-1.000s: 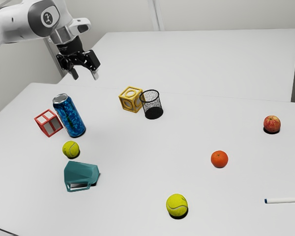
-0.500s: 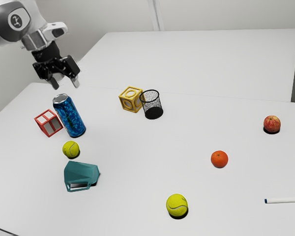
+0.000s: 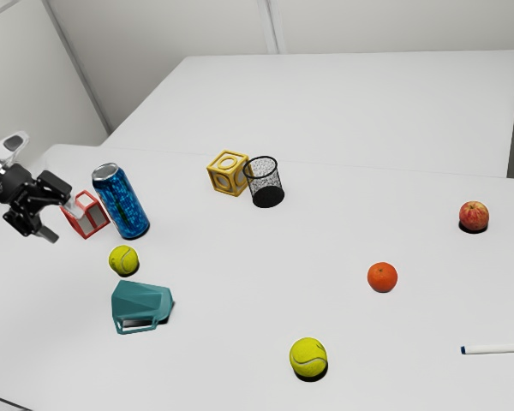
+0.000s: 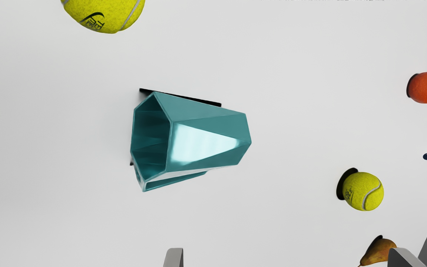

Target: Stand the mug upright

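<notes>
- Change since the earlier frames: the end effector (image 3: 59, 221) has travelled down and outward, from above the blue can (image 3: 122, 204) to the left edge of the exterior view; the objects on the bench (image 3: 231, 291) hold their positions.
- End effector: released, the two fingers well apart with nothing grasped between them; it appears close to the red cube (image 3: 86, 216), contact not determinable.
- Mug (image 3: 141, 301): found lying on its side on the bench, lower left of the exterior frame, not upright. The wrist view shows its open mouth and, at the narrower end, its base pointing towards the orange (image 3: 382, 277) and the far tennis ball (image 3: 308, 357). The handle (image 4: 176, 180) is on the flank nearer the fingertips. Mug and end effector are apart.
- Near tennis ball (image 3: 123, 260): just above the mug in the exterior frame, below the blue can.
- Upper centre of the exterior frame: yellow cube (image 3: 229, 174), with the black mesh cup (image 3: 265, 184) just beside it.
- Right part of the exterior frame: apple (image 3: 474, 216) above, white marker (image 3: 497, 349) with a dark blue tip below.
- Pear (image 4: 378, 252): noted in the wrist view, partly hidden behind one finger.
</notes>
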`<move>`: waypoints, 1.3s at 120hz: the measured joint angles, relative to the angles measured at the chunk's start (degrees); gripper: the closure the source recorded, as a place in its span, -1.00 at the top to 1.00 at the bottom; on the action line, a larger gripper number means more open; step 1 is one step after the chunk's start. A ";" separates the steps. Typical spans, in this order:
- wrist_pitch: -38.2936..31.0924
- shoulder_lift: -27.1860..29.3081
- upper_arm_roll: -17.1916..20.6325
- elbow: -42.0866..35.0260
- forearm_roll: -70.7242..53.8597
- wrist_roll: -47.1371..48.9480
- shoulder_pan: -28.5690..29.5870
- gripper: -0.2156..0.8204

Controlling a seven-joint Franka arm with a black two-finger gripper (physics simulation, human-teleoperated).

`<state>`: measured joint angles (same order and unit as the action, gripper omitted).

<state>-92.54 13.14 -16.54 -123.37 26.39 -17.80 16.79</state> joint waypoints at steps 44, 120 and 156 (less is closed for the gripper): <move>-7.26 -8.08 -6.16 -11.30 14.56 -18.56 1.17 0.58; -7.66 -13.85 -2.86 -17.75 27.49 -38.16 4.30 0.58; -6.91 -15.05 0.78 -18.09 30.74 -42.45 2.41 0.37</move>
<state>-99.45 -1.91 -15.75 -141.46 57.13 -60.25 19.19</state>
